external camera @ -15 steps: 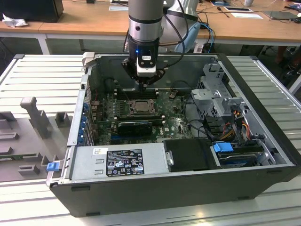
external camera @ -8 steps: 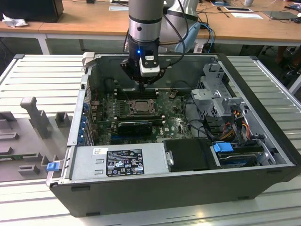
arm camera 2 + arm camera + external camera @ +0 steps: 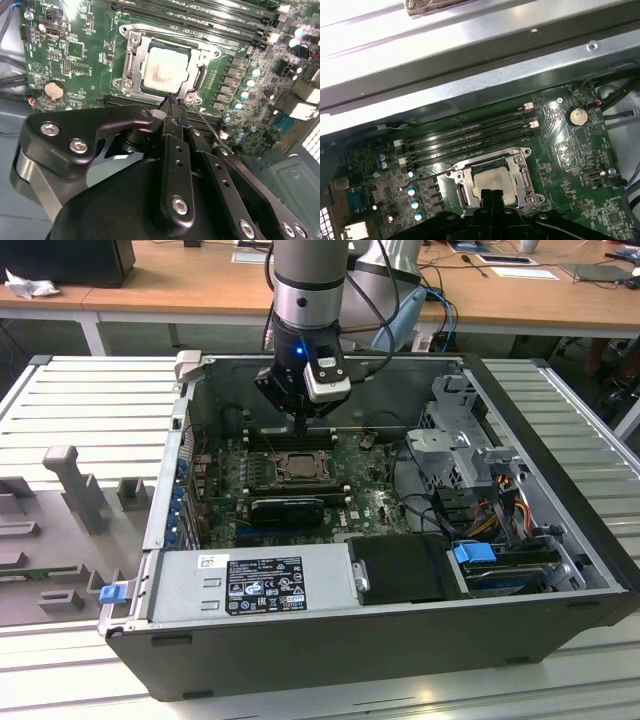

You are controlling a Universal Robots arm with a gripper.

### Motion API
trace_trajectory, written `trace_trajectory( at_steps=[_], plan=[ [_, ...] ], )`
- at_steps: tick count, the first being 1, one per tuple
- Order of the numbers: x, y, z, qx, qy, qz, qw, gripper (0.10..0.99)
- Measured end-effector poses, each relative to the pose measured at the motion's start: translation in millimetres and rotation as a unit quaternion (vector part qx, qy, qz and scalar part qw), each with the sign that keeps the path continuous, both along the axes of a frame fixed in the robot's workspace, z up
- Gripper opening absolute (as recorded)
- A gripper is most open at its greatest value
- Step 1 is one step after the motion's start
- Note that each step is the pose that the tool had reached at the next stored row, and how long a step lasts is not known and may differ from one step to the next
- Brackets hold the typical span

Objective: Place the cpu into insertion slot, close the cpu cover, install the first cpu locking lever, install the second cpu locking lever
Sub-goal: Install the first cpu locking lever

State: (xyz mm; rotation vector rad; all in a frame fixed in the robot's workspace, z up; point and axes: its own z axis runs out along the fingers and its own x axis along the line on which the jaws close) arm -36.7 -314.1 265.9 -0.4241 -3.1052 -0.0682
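The pale cpu lies in the insertion slot on the green board. The metal cpu cover lies flat around it as a frame. A thin wire locking lever sticks out from one corner of the socket, away from its edge. My gripper hangs some way above the middle of the socket. Its fingers are pressed together, and I see nothing between them.
Black memory slots run beside the socket, with the case wall behind them. A coin battery sits on the board. A long black card, the power supply and a drive cage crowd the case.
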Motion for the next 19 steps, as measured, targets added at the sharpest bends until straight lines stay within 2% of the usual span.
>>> trace_trajectory(
  at_steps=[5,7,10,14,19],
  plan=[
    [0.0,0.0,0.0,0.0000,0.0000,0.031,0.9995,0.106],
    [0.0,0.0,0.0,0.0000,0.0000,0.050,0.9987,0.106],
    [0.0,0.0,0.0,0.0000,0.0000,0.089,0.9960,0.106],
    [0.0,0.0,-0.1,0.0000,0.0000,0.135,0.9908,0.106],
    [0.0,0.0,-0.1,0.0000,-0.0001,0.164,0.9865,0.106]
  ],
)
